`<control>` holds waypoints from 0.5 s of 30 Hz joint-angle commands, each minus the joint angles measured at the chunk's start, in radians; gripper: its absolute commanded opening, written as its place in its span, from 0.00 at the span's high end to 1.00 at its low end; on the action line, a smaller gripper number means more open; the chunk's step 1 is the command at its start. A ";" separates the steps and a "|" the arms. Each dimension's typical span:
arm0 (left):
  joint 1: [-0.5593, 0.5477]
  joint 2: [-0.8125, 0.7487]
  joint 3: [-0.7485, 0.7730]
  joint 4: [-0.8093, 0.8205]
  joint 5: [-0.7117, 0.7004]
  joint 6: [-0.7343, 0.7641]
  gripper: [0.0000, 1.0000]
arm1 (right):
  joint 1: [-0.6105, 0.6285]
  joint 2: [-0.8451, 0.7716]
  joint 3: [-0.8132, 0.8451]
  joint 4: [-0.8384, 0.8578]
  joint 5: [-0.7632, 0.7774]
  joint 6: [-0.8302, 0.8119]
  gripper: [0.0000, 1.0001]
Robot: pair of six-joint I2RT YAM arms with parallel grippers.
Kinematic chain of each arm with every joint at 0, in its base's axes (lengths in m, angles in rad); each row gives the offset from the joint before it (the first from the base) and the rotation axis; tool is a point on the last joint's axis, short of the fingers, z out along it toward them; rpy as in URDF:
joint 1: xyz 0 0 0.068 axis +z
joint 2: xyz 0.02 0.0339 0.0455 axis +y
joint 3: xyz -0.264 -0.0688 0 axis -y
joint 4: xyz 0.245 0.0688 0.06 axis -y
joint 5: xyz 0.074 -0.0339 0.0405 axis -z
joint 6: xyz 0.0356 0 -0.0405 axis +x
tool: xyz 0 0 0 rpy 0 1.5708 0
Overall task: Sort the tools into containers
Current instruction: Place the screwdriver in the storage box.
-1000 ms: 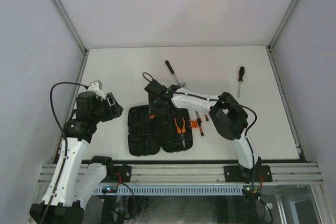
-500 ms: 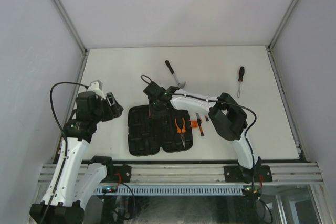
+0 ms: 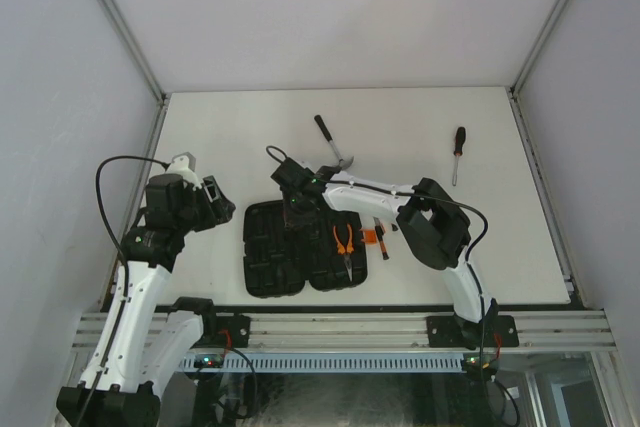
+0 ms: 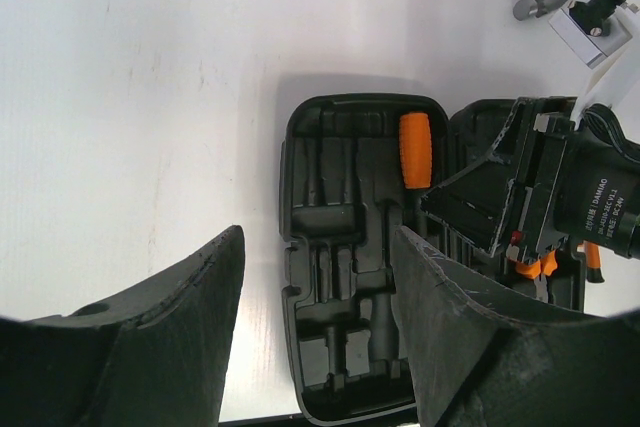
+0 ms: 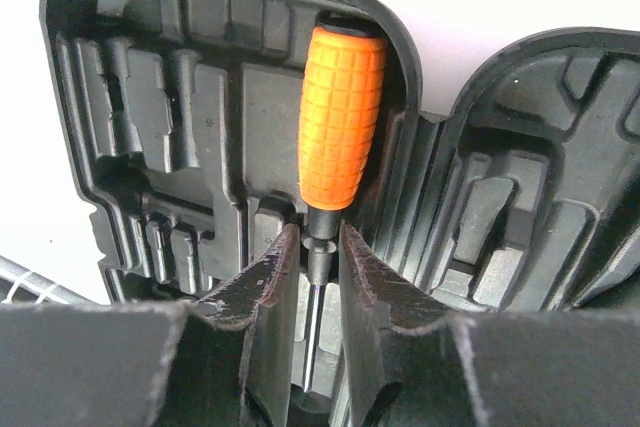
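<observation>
The black tool case (image 3: 265,257) lies open near the table's front. My right gripper (image 3: 290,212) hangs over its left half. In the right wrist view the right gripper (image 5: 318,232) is closed on the black collar of an orange-handled screwdriver (image 5: 342,122), which lies in a slot along the hinge side of the case (image 5: 170,97). The orange-handled pliers (image 3: 345,244) lie in the case's right half. My left gripper (image 4: 318,237) is open and empty, held above the case (image 4: 340,347) to its left. The hammer (image 3: 330,140) and a longer black-handled screwdriver (image 3: 457,152) lie on the table behind.
Slim screwdrivers (image 3: 380,235) lie on the table just right of the case, by its orange latch (image 3: 371,237). White walls enclose the table on three sides. The right arm (image 4: 540,187) reaches over the case's right half.
My right gripper has crept a little toward the near edge over the case. The left arm has not moved.
</observation>
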 commanded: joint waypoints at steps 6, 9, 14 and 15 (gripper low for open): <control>-0.004 -0.007 -0.001 0.038 0.004 0.013 0.35 | -0.001 -0.015 0.007 -0.002 0.013 -0.004 0.81; -0.004 -0.007 0.000 0.038 0.003 0.013 0.35 | -0.008 -0.004 0.012 0.000 0.011 -0.004 0.81; -0.004 -0.006 -0.001 0.038 0.004 0.013 0.35 | -0.021 0.008 0.035 -0.003 0.011 -0.005 0.82; -0.004 -0.004 0.000 0.038 0.004 0.013 0.35 | -0.023 0.010 0.039 -0.006 0.012 -0.007 0.83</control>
